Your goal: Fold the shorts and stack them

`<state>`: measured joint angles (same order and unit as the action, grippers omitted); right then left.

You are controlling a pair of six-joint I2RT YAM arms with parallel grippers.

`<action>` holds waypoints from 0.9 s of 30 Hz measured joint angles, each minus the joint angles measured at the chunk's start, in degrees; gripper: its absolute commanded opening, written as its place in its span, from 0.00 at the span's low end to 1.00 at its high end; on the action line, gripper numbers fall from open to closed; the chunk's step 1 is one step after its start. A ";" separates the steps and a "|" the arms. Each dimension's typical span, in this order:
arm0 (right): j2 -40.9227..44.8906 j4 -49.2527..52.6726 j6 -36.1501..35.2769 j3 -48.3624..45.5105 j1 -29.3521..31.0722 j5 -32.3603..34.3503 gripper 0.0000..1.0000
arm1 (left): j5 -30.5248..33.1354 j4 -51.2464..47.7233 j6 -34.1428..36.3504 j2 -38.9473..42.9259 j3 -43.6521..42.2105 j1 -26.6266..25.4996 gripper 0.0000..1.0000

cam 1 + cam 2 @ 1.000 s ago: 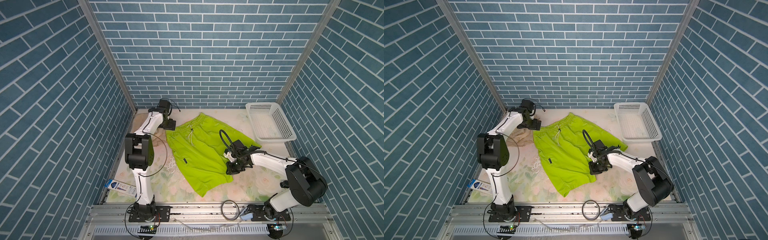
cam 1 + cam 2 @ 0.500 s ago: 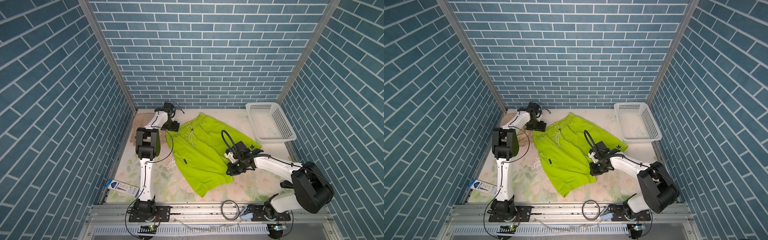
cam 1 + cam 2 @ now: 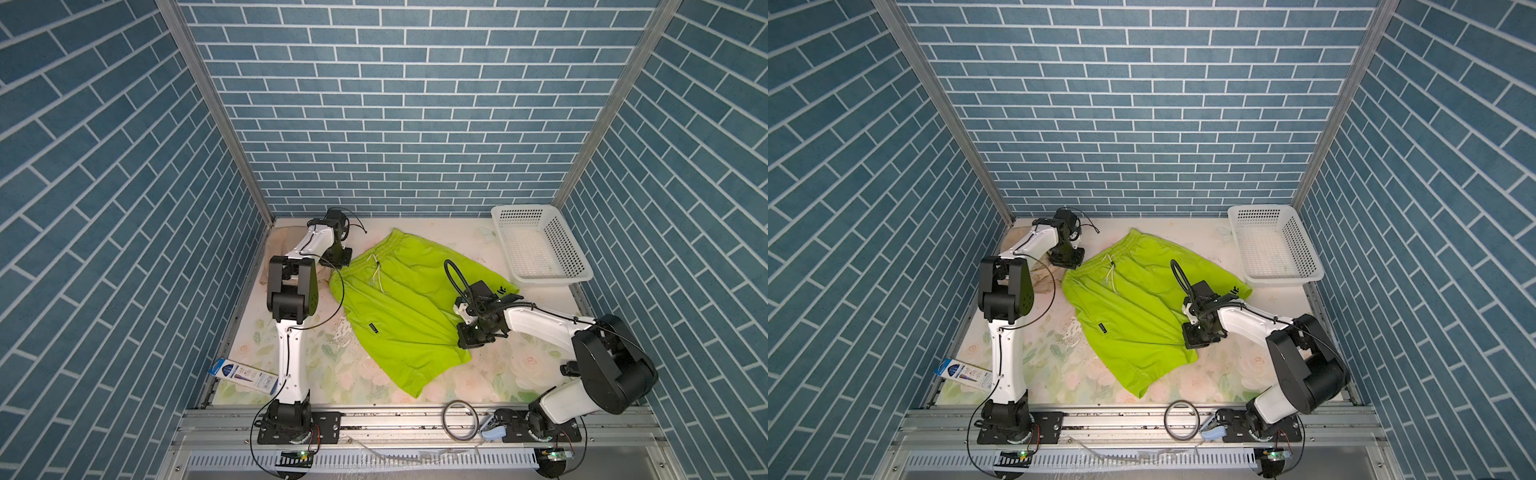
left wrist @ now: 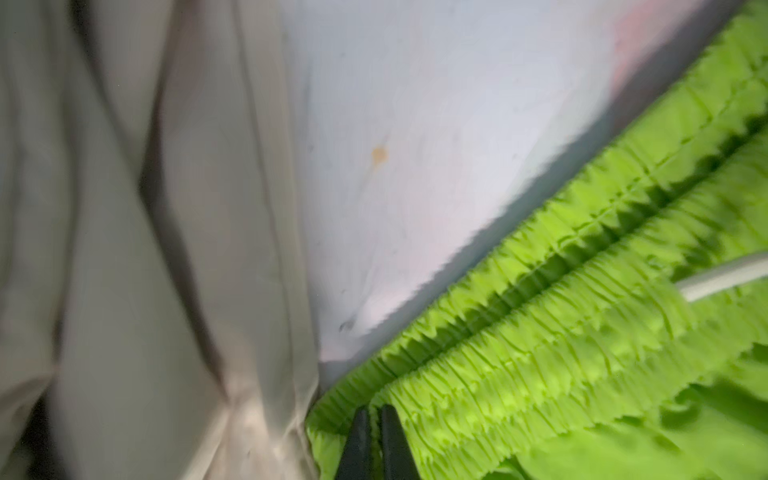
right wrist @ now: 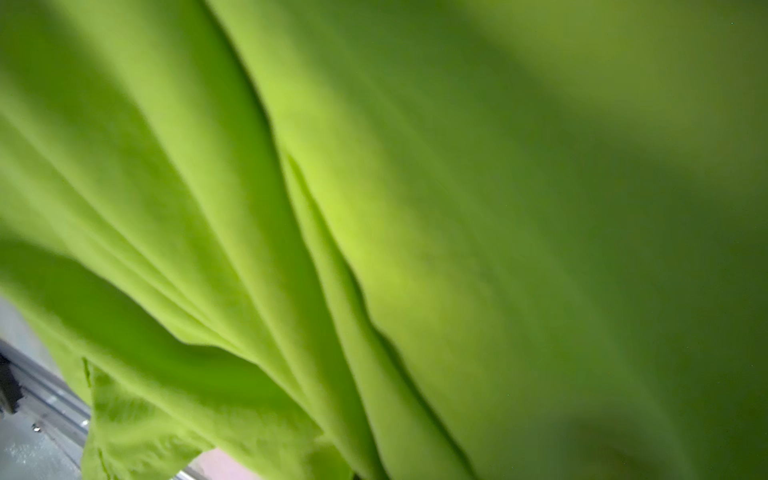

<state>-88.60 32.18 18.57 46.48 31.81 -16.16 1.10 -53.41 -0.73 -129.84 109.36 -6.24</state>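
Lime shorts [image 3: 399,307] lying spread in middle of surface [image 3: 503,374]. Left pincer [image 4: 376,411] clenching their waistband corner at 10 o'clock. Right pincer [image 3: 468,340] gripping their leg edge at 4 o'clock. Beige shorts [image 4: 124,249] lying crumpled at surface's 10 o'clock corner.

I see neon lime-green shorts [image 3: 399,307] with a white drawstring [image 3: 377,274], plain beige shorts [image 4: 104,270], a white perforated basket [image 3: 563,245], a pale floral-print worktop [image 3: 519,365] and blue brick-patterned walls [image 3: 395,124] lined in white.
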 measured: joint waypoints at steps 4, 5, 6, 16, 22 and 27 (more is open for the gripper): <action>-5.84 2.54 -2.01 7.74 -2.45 3.06 0.00 | 5.49 -1.20 -3.26 9.29 -6.67 0.52 0.00; -7.28 2.80 -2.58 9.66 -3.04 3.41 0.00 | 6.58 -1.14 -4.07 11.85 -8.61 0.66 0.00; -8.87 3.10 -3.15 11.74 -3.67 3.74 0.00 | 7.67 -1.07 -5.01 14.73 -10.93 0.76 0.00; -17.66 7.58 -8.68 24.90 -8.37 5.16 0.04 | 7.93 3.13 -13.57 29.57 -38.75 1.42 0.77; -14.51 9.81 -8.39 24.33 -9.49 5.42 0.36 | 4.96 3.15 -14.84 36.35 -40.59 1.31 1.00; -0.81 10.43 -4.24 17.77 -9.77 6.16 0.50 | 0.35 6.62 -15.02 41.20 -39.28 0.44 1.00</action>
<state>-89.41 42.61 14.33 64.25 22.04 -10.00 1.45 -46.78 -15.75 -88.64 70.08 -5.80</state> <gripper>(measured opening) 0.464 0.995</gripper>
